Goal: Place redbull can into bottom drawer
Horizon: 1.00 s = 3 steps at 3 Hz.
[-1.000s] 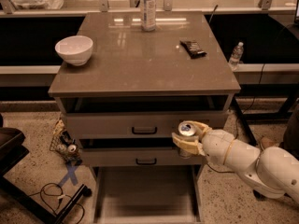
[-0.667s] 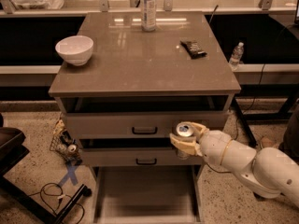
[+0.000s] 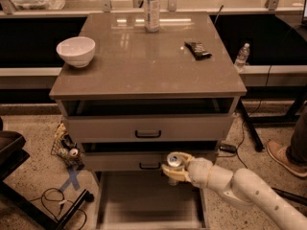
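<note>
My gripper [image 3: 175,169] is shut on the redbull can [image 3: 174,161], whose silver top faces up. It holds the can upright in front of the middle drawer front, over the back right part of the open bottom drawer [image 3: 144,207]. The bottom drawer is pulled out at the foot of the cabinet and its pale floor shows bare. My white arm [image 3: 244,190] comes in from the lower right.
On the cabinet top [image 3: 144,61] stand a white bowl [image 3: 76,51], a clear plastic bottle [image 3: 151,8] and a dark packet [image 3: 197,50]. Two grey drawer fronts with black handles [image 3: 147,134] sit above. Cables and clutter [image 3: 67,150] lie on the floor at left. A shoe [image 3: 285,158] is at right.
My gripper with the can has moved left and down, from beside the right end of the drawer fronts to over the open bottom drawer.
</note>
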{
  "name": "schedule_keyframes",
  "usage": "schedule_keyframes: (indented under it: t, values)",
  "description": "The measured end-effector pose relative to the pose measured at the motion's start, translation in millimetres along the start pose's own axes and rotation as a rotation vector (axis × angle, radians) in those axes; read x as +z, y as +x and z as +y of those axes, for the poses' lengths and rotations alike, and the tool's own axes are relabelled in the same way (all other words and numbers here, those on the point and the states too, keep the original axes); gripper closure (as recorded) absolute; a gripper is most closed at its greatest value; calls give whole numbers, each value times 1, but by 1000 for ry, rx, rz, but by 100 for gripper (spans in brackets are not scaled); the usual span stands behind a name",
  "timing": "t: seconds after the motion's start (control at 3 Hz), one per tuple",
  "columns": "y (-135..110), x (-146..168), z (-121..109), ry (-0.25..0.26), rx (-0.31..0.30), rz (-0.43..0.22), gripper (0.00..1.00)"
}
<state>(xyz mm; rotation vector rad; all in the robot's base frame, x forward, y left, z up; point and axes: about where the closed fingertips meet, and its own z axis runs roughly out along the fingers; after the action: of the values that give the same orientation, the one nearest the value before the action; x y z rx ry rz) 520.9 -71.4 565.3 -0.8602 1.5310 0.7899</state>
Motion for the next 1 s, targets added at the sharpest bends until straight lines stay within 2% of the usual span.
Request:
schedule_keyframes:
  t: [0.67, 1.0]
  values:
    - [121, 43, 22, -210, -31, -71, 100]
    - [159, 67, 32, -265, -22, -74, 100]
